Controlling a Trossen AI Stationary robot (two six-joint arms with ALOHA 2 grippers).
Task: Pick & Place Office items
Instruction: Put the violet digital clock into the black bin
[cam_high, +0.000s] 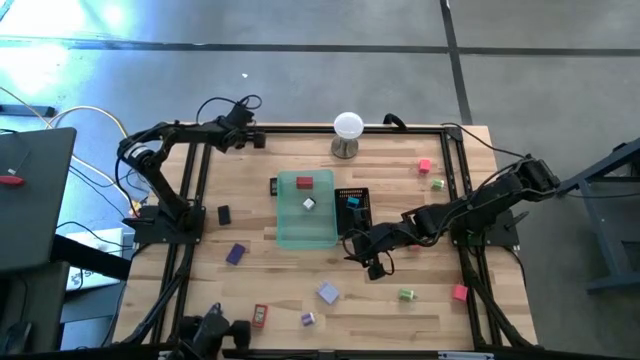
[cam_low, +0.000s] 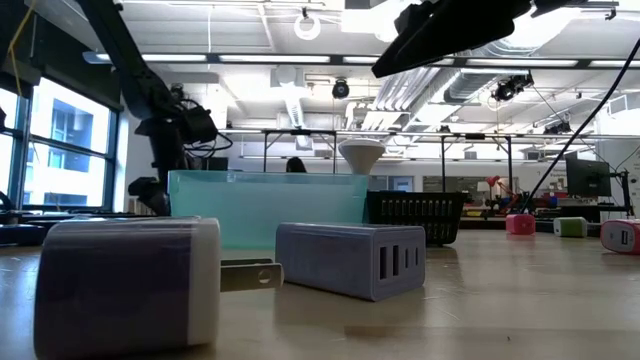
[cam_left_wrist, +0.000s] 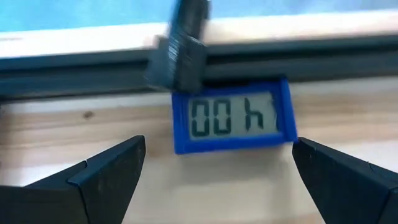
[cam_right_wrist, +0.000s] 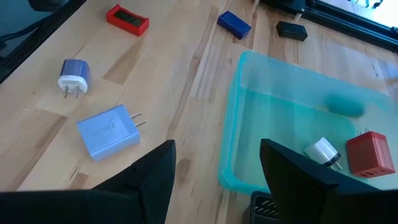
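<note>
We hold the left pincer (cam_left_wrist: 217, 180), fingers wide apart, straight before the blue-framed flat display (cam_left_wrist: 233, 116). Its long axis spans our gap. Our right pincer (cam_right_wrist: 217, 177) hangs half-spread, empty

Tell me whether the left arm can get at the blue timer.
Probably yes: the left gripper hangs open just short of the blue timer, which lies flat on the table with nothing between them.

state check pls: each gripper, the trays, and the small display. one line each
left gripper: open, empty, poised over the blue display at the table's back edge
right gripper: fingers apart, empty, beside the green tray
green tray: upright, holds a red charger and a white plug
black mesh tray: upright, contents hard to tell
blue display: flat on the table, screen up, digits showing
</note>
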